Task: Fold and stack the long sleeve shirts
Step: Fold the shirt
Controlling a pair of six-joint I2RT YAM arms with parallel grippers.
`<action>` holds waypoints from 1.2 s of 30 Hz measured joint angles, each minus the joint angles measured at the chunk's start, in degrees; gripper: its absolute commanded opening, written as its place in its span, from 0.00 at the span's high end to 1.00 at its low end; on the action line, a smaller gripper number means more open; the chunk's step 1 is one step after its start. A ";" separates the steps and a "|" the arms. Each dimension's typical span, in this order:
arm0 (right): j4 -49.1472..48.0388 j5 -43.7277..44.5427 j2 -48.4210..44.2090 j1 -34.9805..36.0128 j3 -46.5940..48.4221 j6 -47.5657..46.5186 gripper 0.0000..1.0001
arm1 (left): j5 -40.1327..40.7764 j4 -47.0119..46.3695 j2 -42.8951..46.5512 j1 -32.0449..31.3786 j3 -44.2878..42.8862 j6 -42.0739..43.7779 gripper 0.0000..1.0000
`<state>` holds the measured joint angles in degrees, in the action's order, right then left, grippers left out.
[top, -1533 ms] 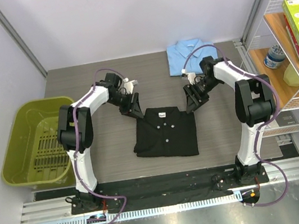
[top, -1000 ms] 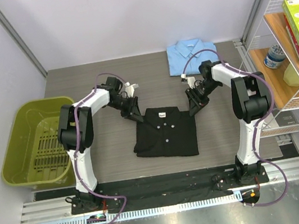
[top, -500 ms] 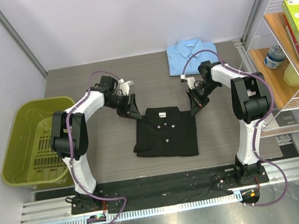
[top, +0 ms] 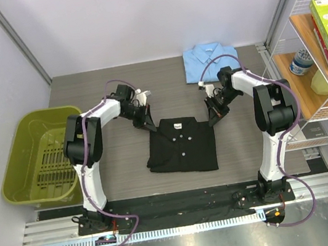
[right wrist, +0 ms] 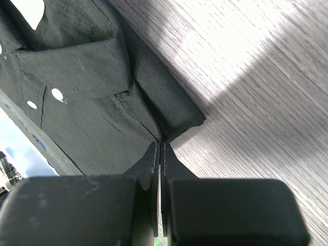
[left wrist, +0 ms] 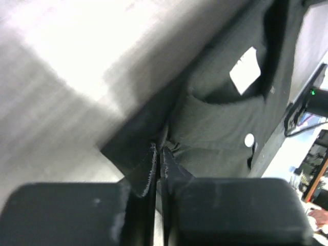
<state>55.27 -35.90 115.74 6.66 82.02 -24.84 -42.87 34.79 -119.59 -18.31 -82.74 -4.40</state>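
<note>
A black long sleeve shirt [top: 181, 145] lies folded, collar up, mid-table. My left gripper [top: 150, 126] sits at its upper left shoulder corner; in the left wrist view its tips [left wrist: 160, 149] are shut on a fold of the black cloth [left wrist: 220, 118]. My right gripper [top: 212, 119] is at the upper right shoulder corner, and its tips [right wrist: 160, 144] pinch the edge of the black shirt [right wrist: 87, 92]. A light blue long sleeve shirt [top: 210, 60] lies folded at the back of the table, apart from both grippers.
A green bin [top: 14, 159] stands off the table's left edge. A wire shelf [top: 322, 60] with boxes and a bottle is at the right. Grey walls close the back and the sides.
Both grippers have dropped onto the black shirt's shoulder corners and closed on the cloth. The left arm's elbow swung out left and came back. Neither shirt has moved.
</note>
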 measured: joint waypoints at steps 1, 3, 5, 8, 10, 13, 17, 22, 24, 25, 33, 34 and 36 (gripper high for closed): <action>0.04 -0.09 -0.07 0.00 0.00 0.00 0.99 | -0.31 -0.15 0.72 0.00 0.55 -0.15 1.00; 0.20 -0.42 -0.68 0.00 -0.07 0.07 0.99 | -0.87 0.09 3.13 0.17 2.34 -0.22 1.00; 0.48 -1.07 -2.19 0.00 -0.22 0.39 0.99 | -0.94 0.87 6.49 0.57 4.33 -0.33 1.00; 0.55 -2.10 -5.38 0.00 -0.39 1.09 0.99 | -0.90 1.92 11.50 1.68 6.16 -0.31 1.00; 0.07 -2.80 -6.73 0.04 -0.39 1.60 0.99 | -0.85 2.19 13.00 2.58 6.29 -0.11 1.00; -1.44 -3.26 -6.45 0.17 -0.68 2.67 0.94 | -0.39 2.05 12.13 3.34 6.27 0.15 0.98; -3.78 -3.21 -4.13 0.37 -0.96 4.70 0.69 | 1.33 1.46 7.61 3.41 6.16 0.35 0.59; -3.48 -3.10 -3.04 -0.35 -0.96 5.92 0.53 | 3.34 2.75 6.62 4.44 5.99 2.16 0.38; -2.93 -3.80 -3.76 -1.44 -1.11 6.49 0.55 | 3.50 3.19 8.85 4.52 5.99 3.91 0.36; -3.10 -4.59 -4.87 -2.47 -2.05 7.26 0.57 | 3.82 3.34 10.49 4.48 5.97 5.25 0.36; -3.54 -11.63 -20.48 -8.70 -16.61 12.20 0.70 | 5.49 2.69 20.13 -7.61 3.61 6.21 0.72; -3.56 -12.46 -21.38 -8.15 -17.42 12.72 0.70 | 4.33 2.40 20.55 -6.99 5.55 5.05 0.75; -4.52 -13.86 -22.32 -5.81 -17.73 13.64 0.70 | 1.60 1.44 21.99 -3.72 12.26 2.01 0.78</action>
<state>50.74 -49.76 93.43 0.84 64.29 -11.20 -41.28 36.23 -97.60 -22.02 -70.48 -2.39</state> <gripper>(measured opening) 0.299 0.261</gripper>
